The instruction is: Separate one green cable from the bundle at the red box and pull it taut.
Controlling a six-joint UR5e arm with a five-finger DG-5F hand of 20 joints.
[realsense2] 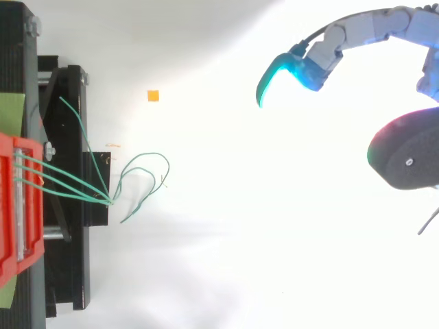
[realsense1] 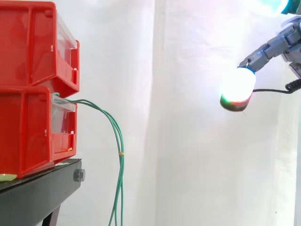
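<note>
Side view: your hand (realsense1: 270, 47), fingers spread and empty, sits well apart from the green cables (realsense1: 120, 162), which hang near-vertical below the fingertips' level from the red box (realsense1: 28, 132).

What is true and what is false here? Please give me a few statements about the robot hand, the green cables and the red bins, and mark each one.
1. The hand is holding a green cable. False: it hangs open, well apart from the green cables, and holds nothing.
2. The green cables come out of the lower red bin. True.
3. The upper red bin sits on the lower one, and both stand on a black stand. True.
4. The cables are stretched tight. False: they droop slack from the bin, past the stand's edge.
</note>
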